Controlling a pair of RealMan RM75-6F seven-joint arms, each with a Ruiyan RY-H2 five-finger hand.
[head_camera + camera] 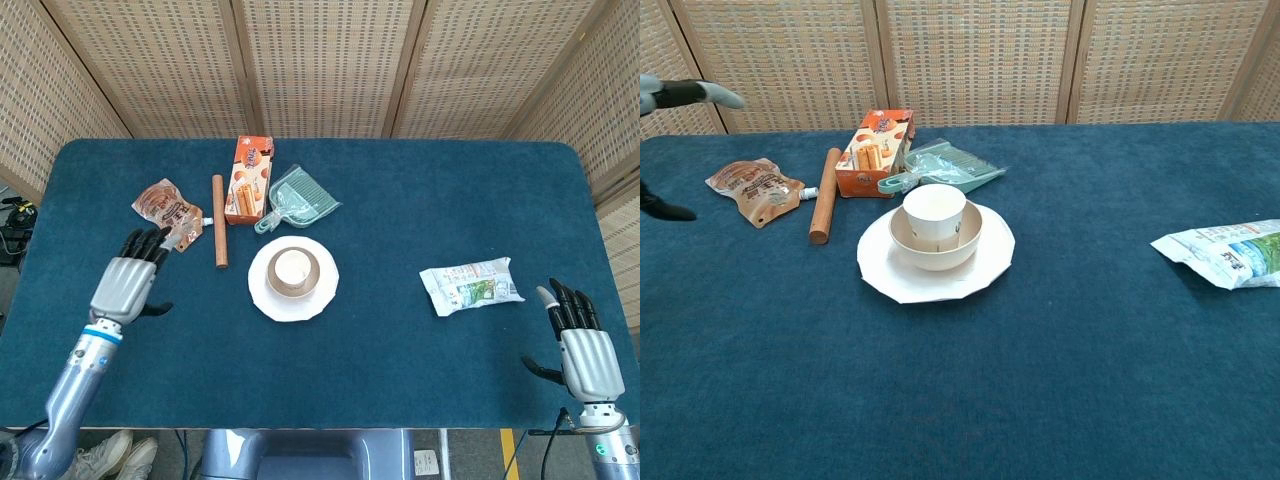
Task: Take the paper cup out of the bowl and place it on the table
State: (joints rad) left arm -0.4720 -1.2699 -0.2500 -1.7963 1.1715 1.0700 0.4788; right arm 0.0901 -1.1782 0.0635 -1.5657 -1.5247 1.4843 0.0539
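A white paper cup (291,267) (934,211) stands upright inside a tan bowl (309,283) (955,252), which sits on a white plate (262,297) (890,275) near the table's middle. My left hand (127,280) hovers open over the cloth well left of the plate, fingers spread; in the chest view only its fingertips (700,93) show at the left edge. My right hand (581,348) is open at the table's front right corner, far from the cup.
Behind the plate lie a wooden stick (219,220), an orange biscuit box (248,179) and a green dustpan (300,199). A brown pouch (169,212) lies just beyond my left hand. A white-green packet (469,284) lies at right.
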